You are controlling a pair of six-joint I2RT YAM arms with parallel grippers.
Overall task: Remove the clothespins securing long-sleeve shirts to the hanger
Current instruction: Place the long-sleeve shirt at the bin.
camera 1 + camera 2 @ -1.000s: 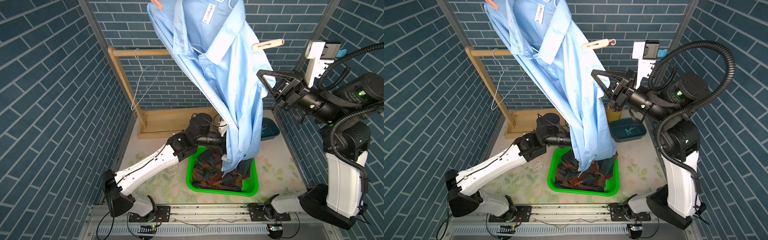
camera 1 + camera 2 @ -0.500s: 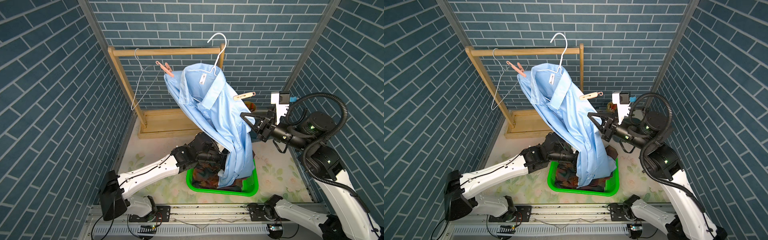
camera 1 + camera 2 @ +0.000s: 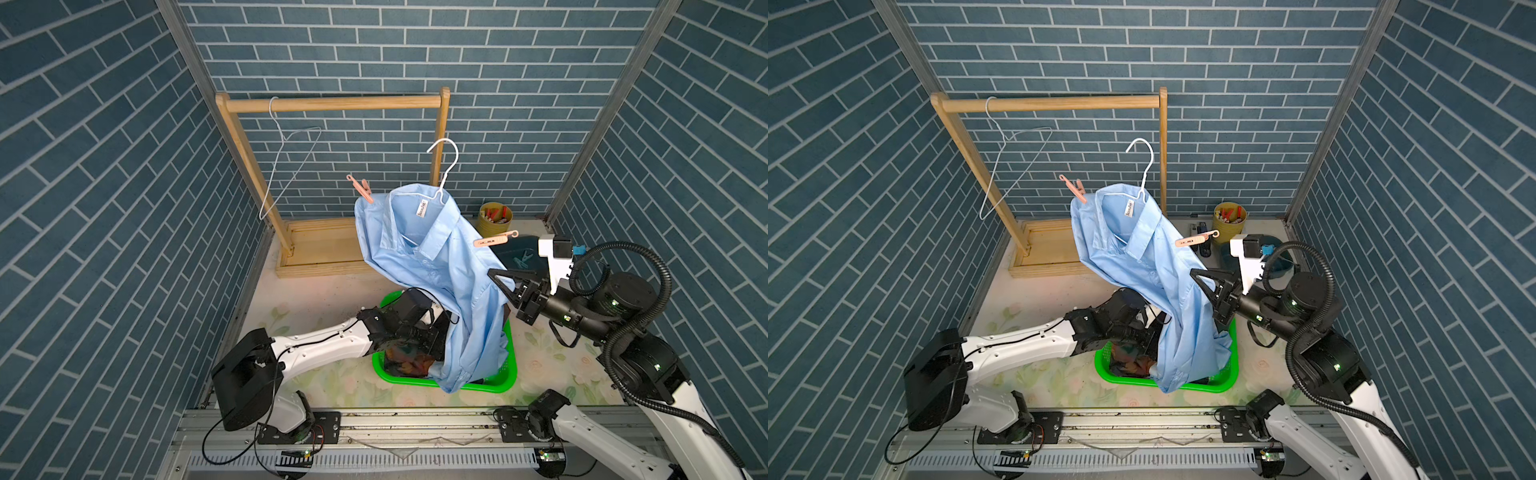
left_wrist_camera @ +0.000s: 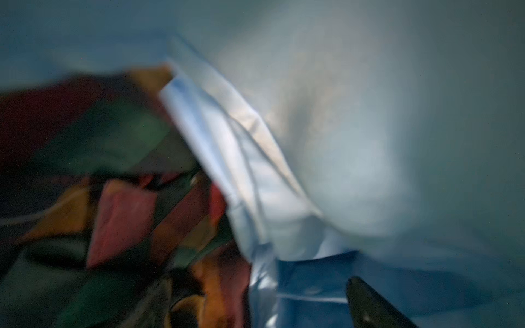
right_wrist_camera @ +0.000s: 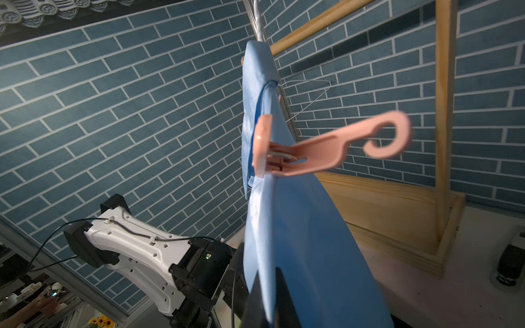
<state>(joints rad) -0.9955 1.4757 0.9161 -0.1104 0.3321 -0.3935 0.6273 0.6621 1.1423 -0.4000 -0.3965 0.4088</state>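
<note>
The pale blue long-sleeve shirt (image 3: 432, 257) (image 3: 1142, 266) hangs on a white hanger (image 3: 445, 166) that is off the rail, its tail trailing into the green basket (image 3: 498, 386). Two salmon clothespins grip it, one at each shoulder (image 3: 360, 189) (image 3: 1073, 189). My right gripper (image 3: 494, 275) (image 5: 272, 298) is shut on the blue cloth below the nearer pin. The dark plaid shirt (image 3: 405, 361) (image 4: 119, 215) lies in the basket. My left gripper (image 3: 432, 338) is open over it, mostly hidden under the blue shirt; one dark finger (image 4: 369, 306) shows.
A wooden rack (image 3: 332, 104) stands at the back with an empty wire hanger (image 3: 291, 166) on its rail. A yellow cup (image 3: 494, 216) of sticks and a dark teal tray (image 3: 519, 257) sit at the back right, behind my right arm.
My right arm has come down and carried the blue shirt and hanger from high up near the camera to low over the basket. The left arm has come down into the basket.
</note>
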